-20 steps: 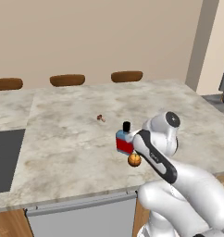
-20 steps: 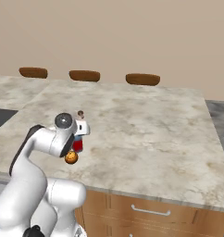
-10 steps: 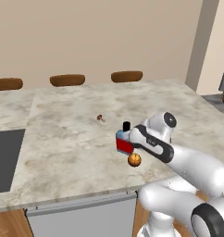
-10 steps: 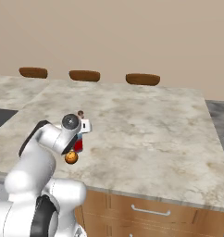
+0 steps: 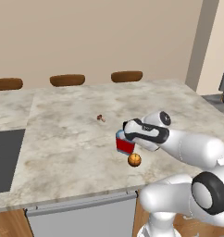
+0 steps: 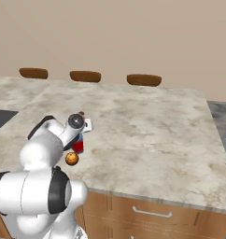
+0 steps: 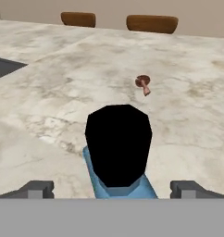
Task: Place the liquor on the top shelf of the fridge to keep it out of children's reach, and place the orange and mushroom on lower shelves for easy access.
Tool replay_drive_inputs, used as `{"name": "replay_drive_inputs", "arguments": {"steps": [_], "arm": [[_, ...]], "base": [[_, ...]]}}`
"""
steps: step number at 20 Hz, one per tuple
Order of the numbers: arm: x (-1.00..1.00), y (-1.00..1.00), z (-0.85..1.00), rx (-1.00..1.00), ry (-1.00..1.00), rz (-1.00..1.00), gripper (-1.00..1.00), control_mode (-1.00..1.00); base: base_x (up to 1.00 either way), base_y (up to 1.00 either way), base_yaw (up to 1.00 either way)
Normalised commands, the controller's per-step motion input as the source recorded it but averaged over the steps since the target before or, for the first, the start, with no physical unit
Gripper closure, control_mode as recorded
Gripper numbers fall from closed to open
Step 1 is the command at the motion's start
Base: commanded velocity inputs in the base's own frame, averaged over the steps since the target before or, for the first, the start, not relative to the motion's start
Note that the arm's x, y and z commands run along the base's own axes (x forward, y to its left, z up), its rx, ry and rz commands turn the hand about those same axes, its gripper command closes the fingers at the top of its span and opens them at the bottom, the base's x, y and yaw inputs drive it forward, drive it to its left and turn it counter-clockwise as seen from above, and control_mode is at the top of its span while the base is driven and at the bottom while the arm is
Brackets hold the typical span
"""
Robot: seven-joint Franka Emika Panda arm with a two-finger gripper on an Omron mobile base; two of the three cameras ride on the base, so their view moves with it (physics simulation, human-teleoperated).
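Gripper [image 7: 112, 189] wide open, straddling liquor [image 7: 117, 152], not touching.

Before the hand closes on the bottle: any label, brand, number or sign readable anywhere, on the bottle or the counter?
None readable.
Liquor: plain blue and red faces with a black cap, no label.
Orange: one dark spot, no lettering.
Mushroom: no marks.
Counter: marble veining, no text.
Hand: no markings on its fingertips.
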Motion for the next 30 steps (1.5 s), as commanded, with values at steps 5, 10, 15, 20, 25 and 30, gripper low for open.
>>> {"name": "replay_drive_inputs", "arguments": {"steps": [5,10,15,20,25,30], "arm": [[0.26,0.00,-0.14,0.00,-0.01,0.08,-1.00,-1.00],[0.21,0.07,-0.17,0.00,-0.03,0.07,-1.00,-1.00],[0.21,0.10,-0.19,0.00,-0.03,0.07,-1.00,-1.00],[0.07,0.03,-0.08,0.00,-0.01,0.03,1.00,-1.00],[-0.03,0.00,0.08,0.00,0.00,0.01,1.00,-1.00],[-0.32,-0.15,0.88,0.00,0.01,0.03,1.00,-1.00]], "base": [[0.00,0.00,0.00],[0.00,0.00,0.00],[0.00,0.00,0.00],[0.00,0.00,0.00],[0.00,0.00,0.00],[0.00,0.00,0.00]]}}
